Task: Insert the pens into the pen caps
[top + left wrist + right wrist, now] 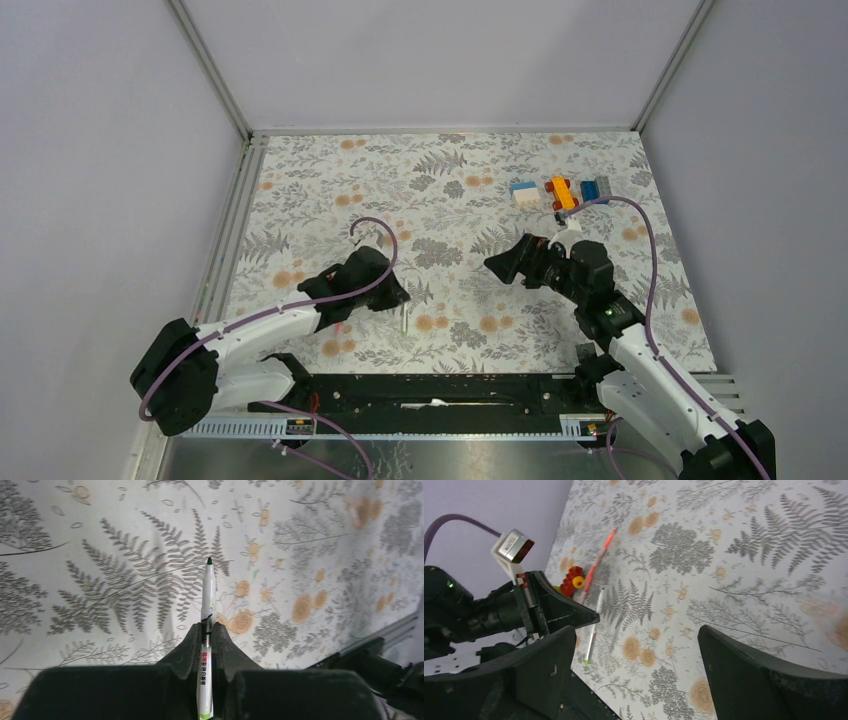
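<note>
Over to the left pincer (206,630): clamped shut on a thin white plastic pen (208,592) w/ dark green tip, gripped mid-barrel, long axis straight along the pincer's own line, tip out past the fingertips above the floral-print table (100,540), light green butt end back twd the wrist. Placing it from top view: close to near edge of table, a bit left of centre, w/ a short stub of pen peeking out from under the pincer, aimed at the near edge. Lifted or resting on the cloth? Lifted. Across to the right pincer (510,258): spread wide, nothing btwn the jaws, right of centre, well apart from the pen, mouth turned twd it. Looks like pen side sorted, cap side not yet: no cap made out for sure in any view. Judging the next move: needs a cap brought mouth-on to that green tip, in line w/ the barrel, so prob. a job for the free right arm. Clear only in right wrist view: slim pink-red pen (599,562) lying flat beyond the left pincer, just beside a chunky red-and-yellow toy block (573,580), out twd the left edge; only partly made out from above, by the left arm. Only in top view: row of small coloured toy blocks (563,193) nr far right corner. Only in left wrist view: tip bare, uncapped.
</note>
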Action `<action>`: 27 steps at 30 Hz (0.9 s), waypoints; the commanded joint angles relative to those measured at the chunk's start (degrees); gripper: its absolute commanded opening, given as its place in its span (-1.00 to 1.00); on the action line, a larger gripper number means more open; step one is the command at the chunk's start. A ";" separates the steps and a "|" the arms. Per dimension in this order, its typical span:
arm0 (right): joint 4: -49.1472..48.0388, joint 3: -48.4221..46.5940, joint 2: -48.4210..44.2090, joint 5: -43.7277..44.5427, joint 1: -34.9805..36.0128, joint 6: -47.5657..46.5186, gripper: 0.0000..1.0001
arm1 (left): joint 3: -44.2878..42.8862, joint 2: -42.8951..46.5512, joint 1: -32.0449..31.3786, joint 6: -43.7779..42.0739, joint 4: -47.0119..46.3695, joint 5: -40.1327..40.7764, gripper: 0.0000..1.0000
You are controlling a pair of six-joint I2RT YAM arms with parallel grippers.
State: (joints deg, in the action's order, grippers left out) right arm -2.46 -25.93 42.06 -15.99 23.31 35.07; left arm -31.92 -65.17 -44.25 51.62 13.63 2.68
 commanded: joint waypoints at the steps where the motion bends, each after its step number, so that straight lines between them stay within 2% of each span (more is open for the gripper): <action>1: -9.79 2.48 0.14 -9.51 0.30 5.42 0.97 | -3.07 1.30 -0.36 1.41 -9.53 -4.98 -1.00; 8: -13.41 4.36 1.40 -14.36 0.33 7.51 0.97 | -5.21 0.24 -0.41 1.29 -17.39 -10.24 -1.00; 13: -17.41 5.24 3.25 -18.98 0.35 8.79 0.84 | -8.50 -1.65 -0.46 0.42 -20.50 -14.00 -1.00; 21: -26.77 7.72 5.10 -20.85 0.35 13.46 0.55 | -10.51 -3.60 -0.90 0.50 -28.09 -20.58 -1.00; 27: -33.59 7.87 7.80 -23.71 0.42 16.19 0.50 | -10.96 -4.62 -1.19 1.20 -30.87 -20.59 -1.00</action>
State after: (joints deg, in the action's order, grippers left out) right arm -27.42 -18.00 48.75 -36.23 23.33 48.66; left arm -40.10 -69.17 -45.10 52.53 -10.68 -16.05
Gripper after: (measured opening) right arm 0.755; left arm 0.055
